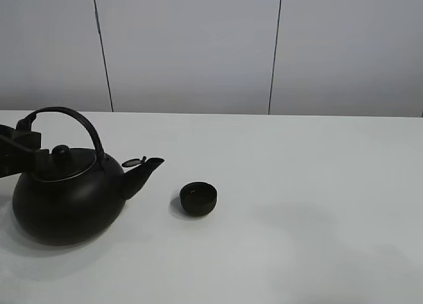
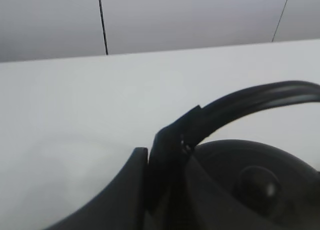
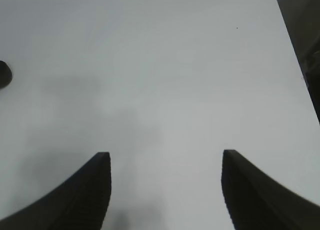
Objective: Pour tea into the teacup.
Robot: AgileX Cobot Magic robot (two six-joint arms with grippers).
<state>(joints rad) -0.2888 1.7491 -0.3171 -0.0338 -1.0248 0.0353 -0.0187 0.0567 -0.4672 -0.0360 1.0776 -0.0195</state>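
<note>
The large black kettle stands at the left of the white table, its spout pointing right toward the teacup. The teacup is small, black and round, and sits a short way right of the spout. My left gripper is shut on the left end of the kettle's arched handle. In the left wrist view the gripper clamps the handle to the left of the lid knob. My right gripper is open and empty over bare table. The teacup's edge shows in the right wrist view.
The white table runs wide to the right of the teacup. A pale panelled wall stands behind the far edge. The right wrist view shows the table's edge with dark space beyond.
</note>
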